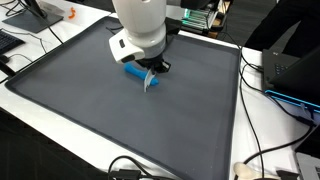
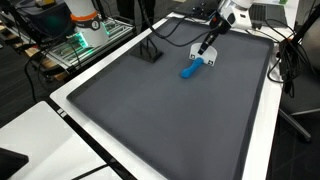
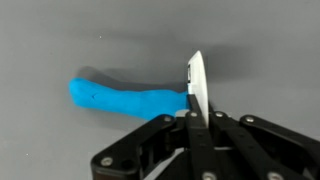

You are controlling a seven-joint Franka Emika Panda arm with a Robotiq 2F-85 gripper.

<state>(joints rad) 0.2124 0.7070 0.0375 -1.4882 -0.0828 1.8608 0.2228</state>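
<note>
Pincer [image 3: 197, 120]: black linkage sitting nearest the lens, filling the bottom edge of the wrist view. Its fingers are pressing together and clenching the flat white scraper.

Scraper, item in hand:
- Blue roll of dough [image 3: 125, 98] is stretching away to the left of the grip in the wrist view, slightly curved and lying flat.
- White blade [image 3: 196, 78] is showing edge-on as a thin pointed sliver, rising out from between the fingers.
- Dough is casting a soft shadow close beside itself. Whether the scraper is resting on the surface or hanging just above it cannot be told.

Location: scraper is sitting on the far half of the dark grey mat [image 1: 120, 120], well away from the near rim. In both exterior views the pincer [image 1: 153, 70] [image 2: 203, 50] is coming down onto it from above, with the dough [image 1: 135, 73] [image 2: 190, 69] sticking out sideways beneath the white wrist.

Surroundings:
- Mat [image 2: 150, 120] is covering most of the white tabletop [image 1: 60, 122], which is showing as a pale border around it.
- Black stand [image 2: 150, 52] is sitting on the mat near the far edge, apart from the scraper.
- Green-lit device [image 2: 85, 35] is standing beyond the mat in an exterior view.
- Black cables [image 1: 262, 150] are trailing over the tabletop beside the mat.
</note>
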